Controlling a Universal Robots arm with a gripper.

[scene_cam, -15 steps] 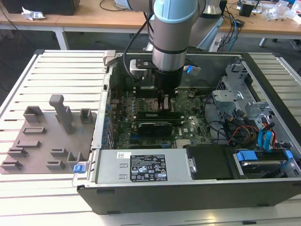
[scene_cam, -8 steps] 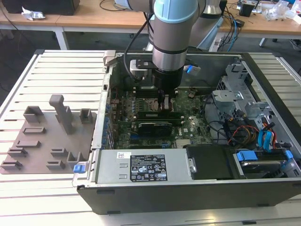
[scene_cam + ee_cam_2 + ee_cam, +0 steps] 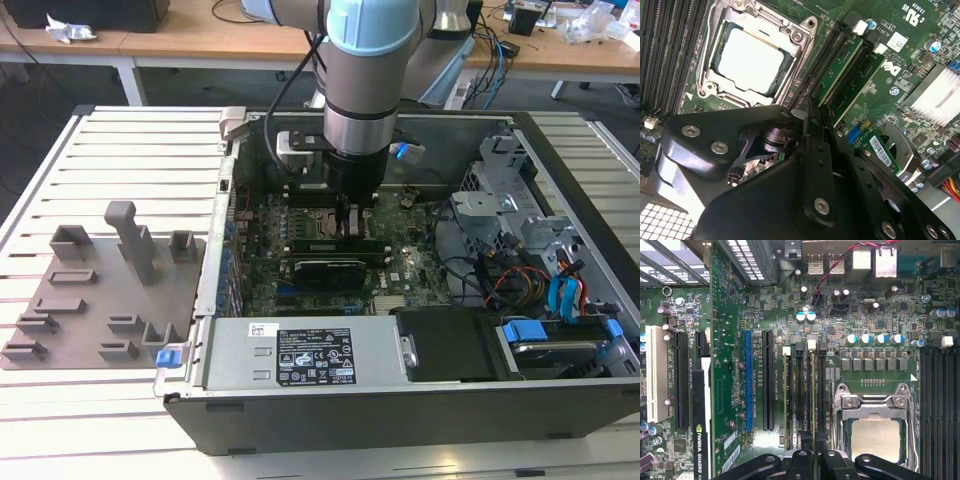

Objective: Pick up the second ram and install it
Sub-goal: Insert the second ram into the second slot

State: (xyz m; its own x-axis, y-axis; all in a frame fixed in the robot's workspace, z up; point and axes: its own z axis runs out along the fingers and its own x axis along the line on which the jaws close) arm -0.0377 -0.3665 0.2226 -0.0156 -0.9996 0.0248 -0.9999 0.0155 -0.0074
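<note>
the hand hides the near end of the second ram

Second ram, green stick on edge in a motherboard slot beside the CPU socket.

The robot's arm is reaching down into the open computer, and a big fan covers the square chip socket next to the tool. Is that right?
Not quite. The arm does reach down into the open computer, but no fan covers the square chip socket next to the tool. It is bare, and both wrist views show its shiny metal chip.
</note>
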